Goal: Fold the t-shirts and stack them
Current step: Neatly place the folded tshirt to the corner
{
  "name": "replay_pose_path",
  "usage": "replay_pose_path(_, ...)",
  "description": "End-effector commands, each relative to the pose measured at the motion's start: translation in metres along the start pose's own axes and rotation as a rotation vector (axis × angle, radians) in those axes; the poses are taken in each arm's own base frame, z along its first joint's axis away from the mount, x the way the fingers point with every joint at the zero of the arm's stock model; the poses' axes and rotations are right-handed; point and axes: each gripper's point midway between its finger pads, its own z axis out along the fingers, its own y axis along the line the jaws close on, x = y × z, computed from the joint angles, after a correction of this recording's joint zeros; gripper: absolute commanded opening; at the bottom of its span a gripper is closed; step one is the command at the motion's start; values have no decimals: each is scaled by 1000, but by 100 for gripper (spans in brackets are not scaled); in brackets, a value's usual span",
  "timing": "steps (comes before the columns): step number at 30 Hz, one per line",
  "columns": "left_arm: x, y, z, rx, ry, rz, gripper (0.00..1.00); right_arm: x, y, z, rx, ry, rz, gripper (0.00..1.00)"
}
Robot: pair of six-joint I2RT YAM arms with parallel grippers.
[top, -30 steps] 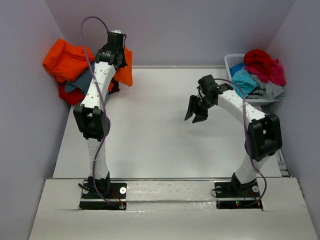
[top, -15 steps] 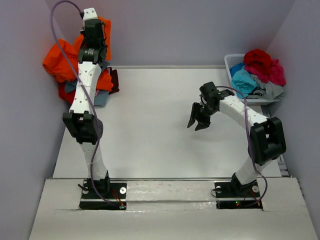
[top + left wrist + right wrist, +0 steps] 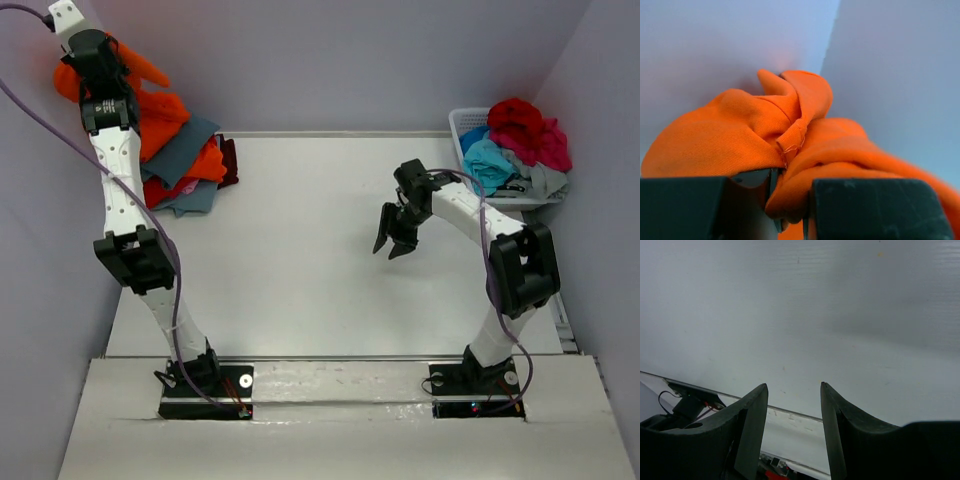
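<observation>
Orange cloth fills the left wrist view: a bright orange soft t-shirt (image 3: 735,140) is bunched between the jaws of the left claw (image 3: 790,200), which is clenched on a fold near a hem. From above, that claw (image 3: 92,52) is raised high in the far-left corner, so the shirt (image 3: 140,68) hangs against the wall above the loose pile of slate-grey, orange-red and crimson t-shirts (image 3: 185,165) lying on the white desk (image 3: 300,260). The height is probably meant to pull one shirt free of the heap and let it drop open before it is spread. The right claw (image 3: 393,238) hovers over the bare middle of the desk, jaws apart and grasping nothing, likely waiting to take a corner. The white slatted plastic basket (image 3: 461,124) at the far right holds red and turquoise shirts.

A second ago the left arm stood nearer the desk's far edge with the orange cloth dangling right of the pile; it has since swung up and left. The right claw has barely shifted.
</observation>
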Motion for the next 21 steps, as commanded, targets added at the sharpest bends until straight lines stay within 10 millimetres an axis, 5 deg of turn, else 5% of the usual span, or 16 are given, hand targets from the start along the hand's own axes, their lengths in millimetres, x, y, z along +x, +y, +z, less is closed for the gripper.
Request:
replay_pose_path(1, 23, -15, 19, 72, 23, -80, 6, -4, 6, 1, 13, 28, -8, 52)
replay_pose_path(3, 47, -13, 31, 73, 77, -95, 5, -6, 7, 4, 18, 45, -12, 52)
replay_pose_path(6, 117, -17, 37, 108, 267, -152, 6, -5, 10, 6, 19, 58, -25, 52)
replay_pose_path(8, 130, -23, 29, 153, 290, -189, 6, -4, 10, 11, 15, 75, -24, 52)
replay_pose_path(12, 189, -30, 5, 165, 402, -201, 6, 1, 10, 19, 17, 110, -33, 51)
replay_pose_path(17, 200, -39, -1, 197, 432, -152, 6, 7, 5, 30, 32, 144, -46, 51)
replay_pose_path(21, 176, -95, -18, 352, 397, 2, 6, 7, 5, 33, 30, 152, -48, 51)
